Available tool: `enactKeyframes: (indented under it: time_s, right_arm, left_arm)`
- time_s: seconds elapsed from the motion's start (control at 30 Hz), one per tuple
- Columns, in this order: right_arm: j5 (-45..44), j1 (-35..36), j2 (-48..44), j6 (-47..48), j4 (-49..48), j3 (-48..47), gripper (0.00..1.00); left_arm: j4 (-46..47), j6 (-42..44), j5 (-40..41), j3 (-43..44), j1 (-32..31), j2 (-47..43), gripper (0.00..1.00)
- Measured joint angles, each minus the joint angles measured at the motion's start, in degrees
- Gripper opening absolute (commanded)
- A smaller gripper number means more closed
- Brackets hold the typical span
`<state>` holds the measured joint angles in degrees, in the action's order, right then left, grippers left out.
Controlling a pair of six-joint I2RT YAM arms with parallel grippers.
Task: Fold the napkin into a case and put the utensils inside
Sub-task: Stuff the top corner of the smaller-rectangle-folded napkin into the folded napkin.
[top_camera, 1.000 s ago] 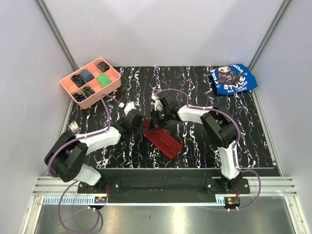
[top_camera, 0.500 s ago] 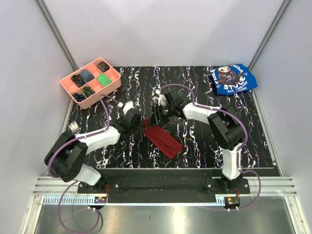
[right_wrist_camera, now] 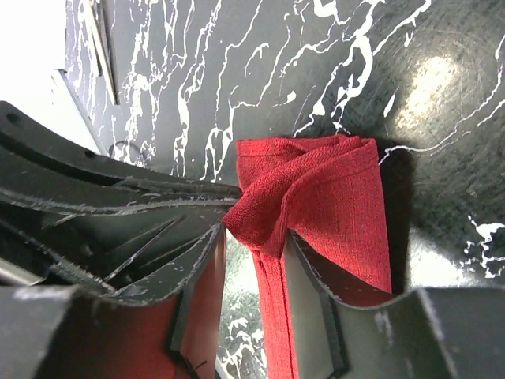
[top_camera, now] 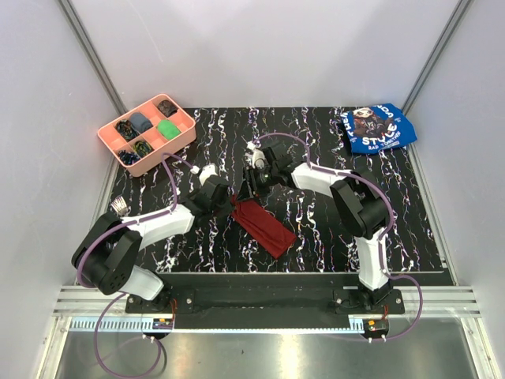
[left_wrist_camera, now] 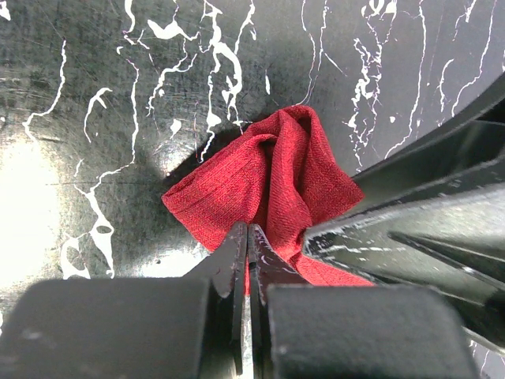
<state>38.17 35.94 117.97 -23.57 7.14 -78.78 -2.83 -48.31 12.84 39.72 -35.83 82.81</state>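
The dark red napkin [top_camera: 264, 226] lies as a narrow folded strip on the black marbled table. Its far end is bunched up between both grippers. My left gripper [top_camera: 229, 202] is shut on a fold of that end; the left wrist view shows its jaws [left_wrist_camera: 248, 229] pinching the red cloth [left_wrist_camera: 268, 170]. My right gripper [top_camera: 251, 189] is at the same end from the other side. In the right wrist view its jaws [right_wrist_camera: 254, 237] stand apart, with the napkin [right_wrist_camera: 316, 185] raised at their tips and an edge running between them. A silver fork-like utensil [top_camera: 120, 206] lies at the table's left edge.
A pink compartment tray [top_camera: 186, 134] with small items stands at the back left. A blue printed cloth [top_camera: 377, 128] lies at the back right. The left gripper's finger [right_wrist_camera: 118, 205] crowds the right wrist view.
My right gripper has moved a little left and nearer to the napkin's far end. My left gripper has stayed at that end, holding the cloth.
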Motion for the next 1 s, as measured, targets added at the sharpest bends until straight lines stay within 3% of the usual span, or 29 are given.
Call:
enactKeyframes:
  time_s: [0.2, 0.43, 0.57, 0.6, 0.73, 1.0]
  right_arm:
    - [0.4, 0.2, 0.9, 0.6, 0.4, -1.1, 0.17]
    - [0.6, 0.3, 1.6, 0.3, 0.5, -1.2, 0.29]
    - [1.0, 0.6, 2.0, 0.3, 0.5, -1.2, 0.29]
    - [1.0, 0.7, 2.0, 0.3, 0.4, -1.2, 0.28]
    - [1.4, 0.9, 2.0, 0.2, 0.3, -1.2, 0.03]
    - [1.4, 0.9, 2.2, -0.5, -0.4, -0.5, 0.0]
  left_arm:
    - [0.0, 0.0, -0.1, 0.0, 0.0, 0.0, 0.0]
    - [0.7, 0.0, -0.3, 0.0, 0.1, 0.0, 0.0]
    - [1.2, 0.0, -0.4, 0.0, 0.2, 0.0, 0.0]
    - [1.2, 0.0, -0.4, 0.0, 0.2, 0.0, 0.0]
    - [1.3, -0.1, -0.6, 0.0, 0.2, 0.0, 0.0]
    - [2.6, -0.3, -0.4, -1.4, 0.6, -1.6, 0.0]
